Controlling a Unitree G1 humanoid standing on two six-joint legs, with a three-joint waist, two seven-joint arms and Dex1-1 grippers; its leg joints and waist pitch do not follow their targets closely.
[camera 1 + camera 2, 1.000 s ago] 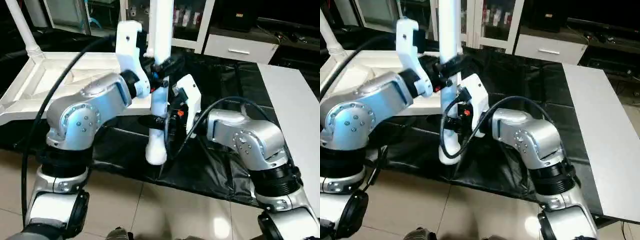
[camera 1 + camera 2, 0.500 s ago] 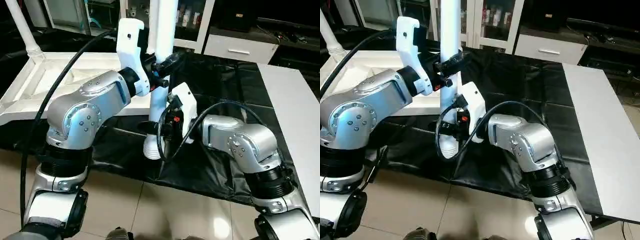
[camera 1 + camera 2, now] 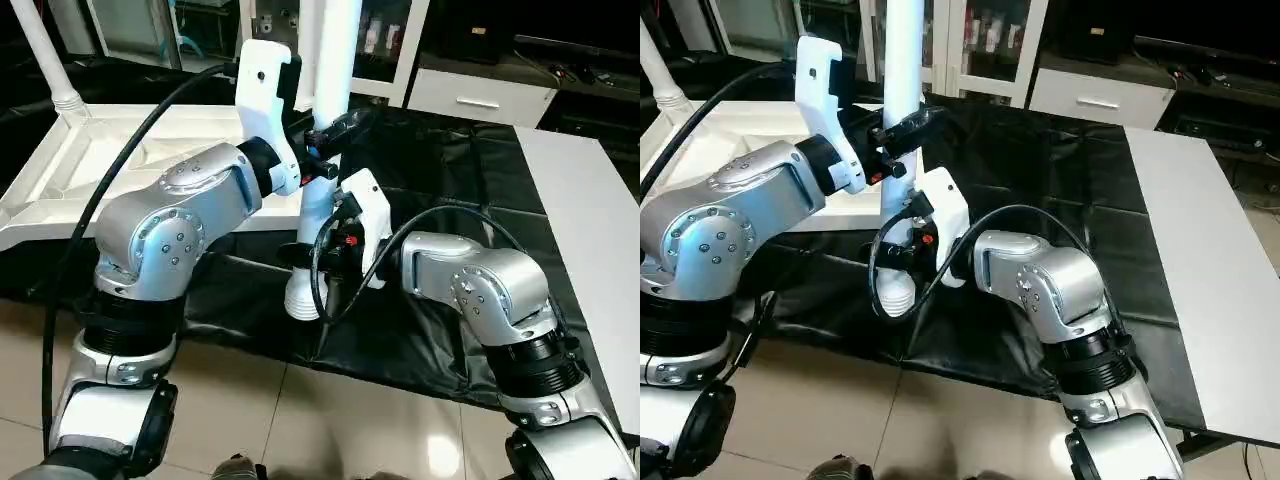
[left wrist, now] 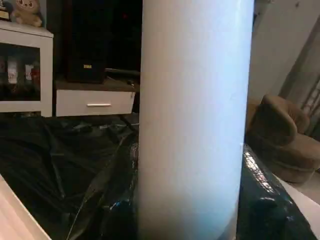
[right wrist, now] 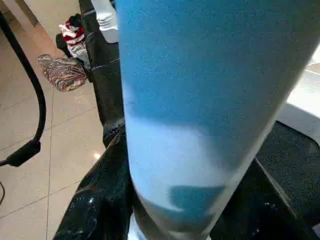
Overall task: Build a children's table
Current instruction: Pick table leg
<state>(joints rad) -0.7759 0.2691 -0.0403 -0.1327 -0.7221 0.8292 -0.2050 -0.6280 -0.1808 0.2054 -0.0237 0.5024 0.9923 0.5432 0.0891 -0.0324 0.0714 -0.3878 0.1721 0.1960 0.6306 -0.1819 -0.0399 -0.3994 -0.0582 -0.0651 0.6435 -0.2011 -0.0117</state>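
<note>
Over the last second my right gripper [image 3: 312, 255] has slid lower along the upright white leg [image 3: 328, 95] and its black fingers have drawn in around the shaft near the ribbed foot, while the leg's lower end has swung toward my left. My left gripper [image 3: 330, 135] remains clamped on the same leg higher up, jaws pinching it. At far left, the white tabletop [image 3: 110, 150] lies underside up on the black-covered work surface [image 3: 450, 170], another leg [image 3: 45, 55] standing in its corner socket. My silver forearms block much of the tabletop's near edge. A white cabinet [image 3: 480, 95] stands behind; a pale board [image 3: 590, 220] lies at right.
</note>
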